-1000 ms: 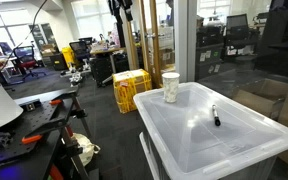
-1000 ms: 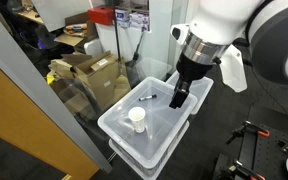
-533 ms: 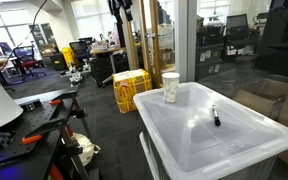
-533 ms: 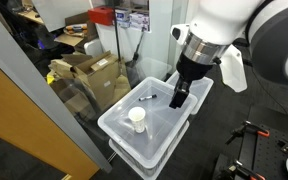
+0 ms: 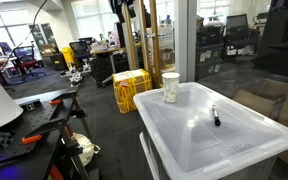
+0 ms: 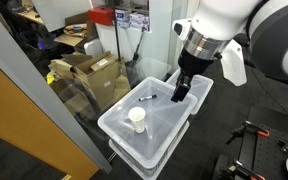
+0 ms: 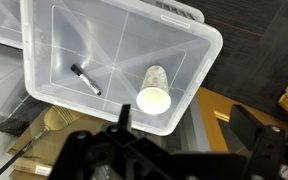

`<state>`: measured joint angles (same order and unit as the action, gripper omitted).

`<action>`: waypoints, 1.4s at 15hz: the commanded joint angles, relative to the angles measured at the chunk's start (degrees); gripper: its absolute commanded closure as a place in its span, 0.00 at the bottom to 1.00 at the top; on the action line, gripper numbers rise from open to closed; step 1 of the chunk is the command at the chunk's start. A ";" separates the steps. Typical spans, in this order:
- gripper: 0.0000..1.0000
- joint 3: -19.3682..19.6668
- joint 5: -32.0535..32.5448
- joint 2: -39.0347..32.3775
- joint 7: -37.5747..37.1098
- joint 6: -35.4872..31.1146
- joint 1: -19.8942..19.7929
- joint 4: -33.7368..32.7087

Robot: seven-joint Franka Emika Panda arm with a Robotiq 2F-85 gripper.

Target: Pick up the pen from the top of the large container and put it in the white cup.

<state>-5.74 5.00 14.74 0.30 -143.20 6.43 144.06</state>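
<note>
1. Wrist view looks straight down on the large container (image 7: pixel 54 30), a big see-through white bin with a flat lid that dips in the middle.
2. The pen (image 7: pixel 85 80) is small and black. It lies flat on the lid, close to one long edge, and nothing is touching it.
3. The white cup (image 7: pixel 155 92) stands upright on the same lid, close to another edge and near a corner. Its open mouth faces up. I cannot see anything inside it.
4. The pen and the cup are apart from each other, with bare lid between them.
5. The gripper (image 7: pixel 187 135) shows as dark shapes along the bottom of the wrist view. Its two fingers are spread wide and there is nothing between them.
6. In an exterior view the gripper (image 6: pixel 180 95) hangs point-down from the big white arm, over one side edge of the large container (image 6: pixel 134 142). The pen (image 6: pixel 147 98) lies on the lid near it, and they do not touch.
7. In that same view the white cup (image 6: pixel 136 118) stands near the front corner of the lid, farther from the gripper than the pen is.
8. In an exterior view from low down, the white cup (image 5: pixel 171 86) stands at a far corner of the large container (image 5: pixel 184 150), and the pen (image 5: pixel 215 116) lies on the lid near the far long edge.
9. Yellow crates (image 5: pixel 131 88) sit on the floor behind the cup.
10. Brown cardboard boxes (image 6: pixel 89 75) are piled beside the container.
</note>
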 commanded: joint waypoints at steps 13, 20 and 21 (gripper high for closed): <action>0.00 20.05 1.18 5.09 44.99 -0.01 -4.52 -0.63; 0.00 23.51 -2.11 -0.81 56.98 -4.86 -5.54 -1.90; 0.00 23.37 -2.61 -2.10 57.72 -6.26 -5.61 -1.95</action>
<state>17.88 4.70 16.88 54.30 -145.98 1.27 143.58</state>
